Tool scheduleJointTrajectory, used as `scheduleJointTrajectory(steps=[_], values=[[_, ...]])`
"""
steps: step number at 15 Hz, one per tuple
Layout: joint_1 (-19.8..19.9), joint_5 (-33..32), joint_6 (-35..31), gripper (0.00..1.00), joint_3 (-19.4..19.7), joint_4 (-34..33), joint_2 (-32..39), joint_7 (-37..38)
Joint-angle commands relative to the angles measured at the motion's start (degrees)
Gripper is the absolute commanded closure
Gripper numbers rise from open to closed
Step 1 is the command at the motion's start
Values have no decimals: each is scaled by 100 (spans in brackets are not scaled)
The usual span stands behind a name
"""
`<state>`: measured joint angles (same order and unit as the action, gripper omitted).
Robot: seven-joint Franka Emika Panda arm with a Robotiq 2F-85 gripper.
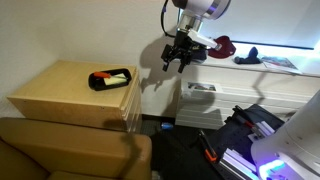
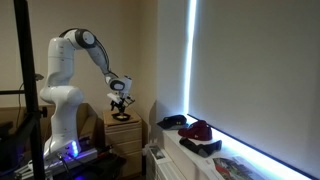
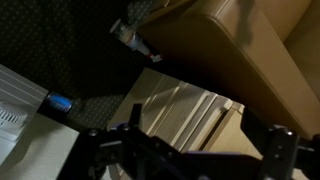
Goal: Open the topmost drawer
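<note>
The low beige cabinet (image 1: 70, 90) stands beside a sofa. Its stacked drawers face right, and the topmost drawer (image 1: 133, 92) is closed just under the cabinet top. My gripper (image 1: 178, 55) hangs open and empty in the air, to the right of the cabinet and above drawer height, touching nothing. In an exterior view the gripper (image 2: 120, 100) hovers in front of the cabinet (image 2: 122, 130). In the wrist view the drawer fronts (image 3: 195, 110) show as stepped tan edges between my two dark fingers (image 3: 205, 140). I cannot make out the handle.
A black tray (image 1: 110, 78) with a red item sits on the cabinet top. A brown sofa (image 1: 70, 150) is in front. A white shelf (image 1: 250, 85) with a red object (image 1: 222, 45) runs along the window. Clutter and cables (image 1: 235, 135) lie on the floor.
</note>
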<state>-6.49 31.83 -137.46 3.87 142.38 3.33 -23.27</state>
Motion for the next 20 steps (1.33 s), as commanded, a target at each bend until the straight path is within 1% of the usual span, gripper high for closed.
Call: scheduleJointTrajectory(steps=[1,3,4,5,6,8,11,13,14,16,18,19,20], values=[[260,-29,4,0,-229,-4,-21,19],[364,-36,15,0,-185,-7,-75,-4],[433,-121,304,0,-148,-287,389,142],[399,181,128,0,-242,-366,721,230],[410,601,113,0,-344,-464,952,204],[349,1136,-203,0,-629,-685,1457,459],[373,1706,-545,0,-970,-1097,2030,704],[453,2004,-533,0,-1120,-1305,2206,815],[383,1699,-528,0,-1046,-1046,2011,765],[381,1818,-526,0,-1081,-1229,2169,828],[398,1828,-524,0,-1078,-1269,2180,845],[357,1873,-642,0,-1105,-1309,2269,890],[241,1940,-898,0,-1165,-1335,2374,937]])
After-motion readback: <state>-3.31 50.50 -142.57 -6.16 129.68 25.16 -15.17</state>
